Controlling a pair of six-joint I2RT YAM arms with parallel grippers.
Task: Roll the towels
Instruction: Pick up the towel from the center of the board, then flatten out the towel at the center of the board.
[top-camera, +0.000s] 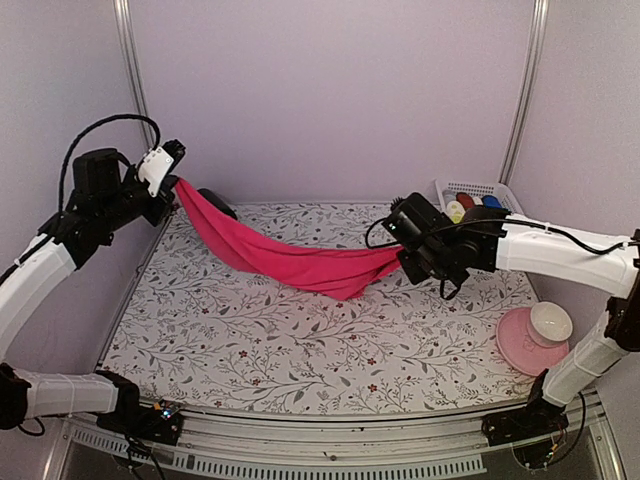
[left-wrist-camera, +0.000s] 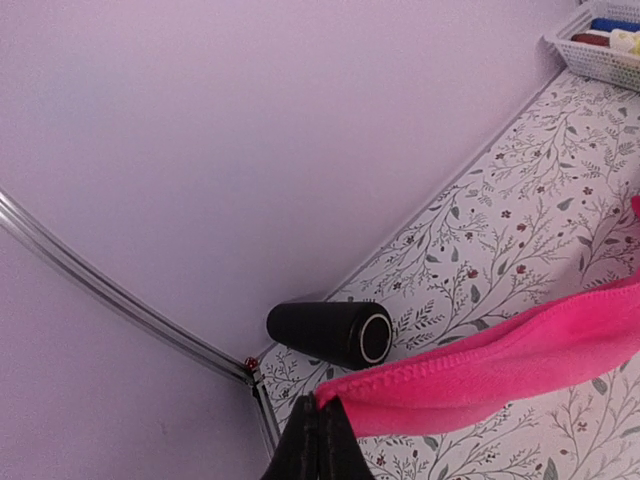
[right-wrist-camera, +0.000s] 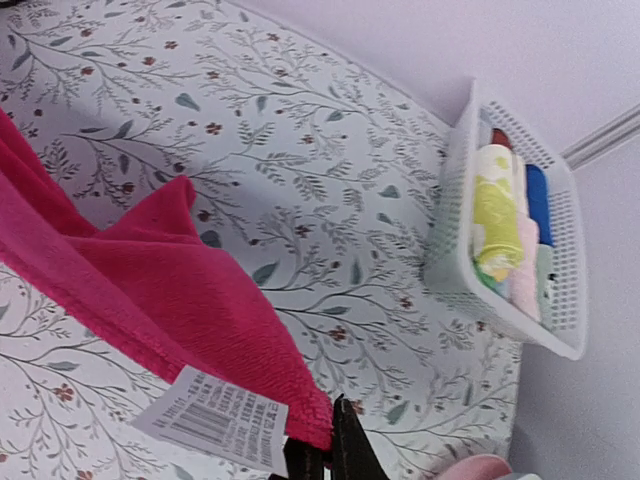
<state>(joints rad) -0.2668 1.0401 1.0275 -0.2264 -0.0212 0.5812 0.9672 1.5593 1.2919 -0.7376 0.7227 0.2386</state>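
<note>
A hot pink towel (top-camera: 290, 262) hangs like a hammock between two robot arms above a floral-patterned surface (top-camera: 260, 340). The left jaws, raised high near the back left corner, are closed on one corner of the cloth. The right jaws, lower and right of centre, are pinched on the opposite corner beside a white barcode label (right-wrist-camera: 215, 415). The towel sags deeply in the middle and folds over itself. Its lowest fold is close to the surface, though I cannot tell whether it touches. From that droop it looks light, limp and very soft, with no stiffness to keep a shape. It is likely to need laying flat before any rolling, and the hemmed corners and edges seem the surest places to hold. The fleecy weave should grip well rather than slip. A black cylinder (left-wrist-camera: 330, 333) lies on its side in the back left corner, beneath the left end of the towel and near the wall. At the back right, just behind the right arm, a white basket (right-wrist-camera: 565, 300) holds rolled towels (right-wrist-camera: 497, 205) in yellow, pale, blue and red. A pink plate (top-camera: 515, 352) carrying a white bowl (top-camera: 551, 321) sits at the near right edge. Walls close in on the left, back and right. The middle and near left of the surface carry nothing but the towel's shadow, which looks like the best room for spreading it.
</note>
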